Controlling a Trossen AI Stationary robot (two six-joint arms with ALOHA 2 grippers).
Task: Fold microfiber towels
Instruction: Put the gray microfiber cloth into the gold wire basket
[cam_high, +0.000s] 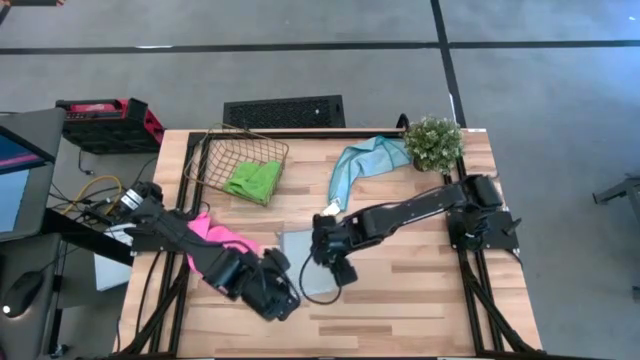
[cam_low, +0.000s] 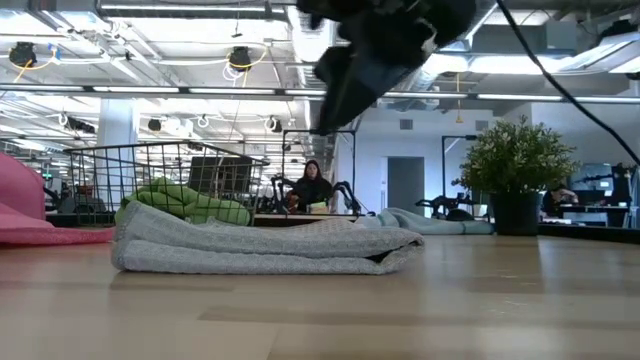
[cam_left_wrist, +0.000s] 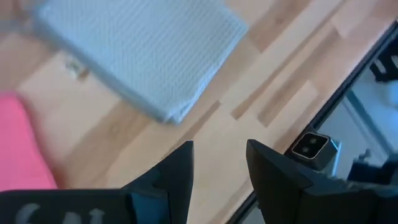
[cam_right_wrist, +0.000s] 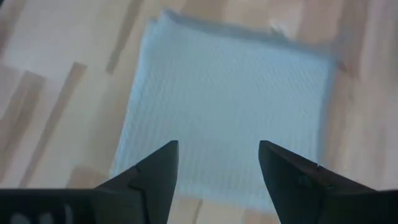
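A pale grey towel lies folded flat in several layers on the table's middle; it also shows in the low view. My right gripper hangs open above it, its fingers apart over the cloth, clear of it in the low view. My left gripper is open and empty near the towel's near-left corner. A hot pink towel lies under my left arm. A bright green towel lies in a wire basket. A teal-blue towel lies at the far side.
The wire basket stands at the far left. A small potted plant stands at the far right corner, next to the teal-blue towel. Bare wood shows on the near right part of the table. A person sits in the room beyond.
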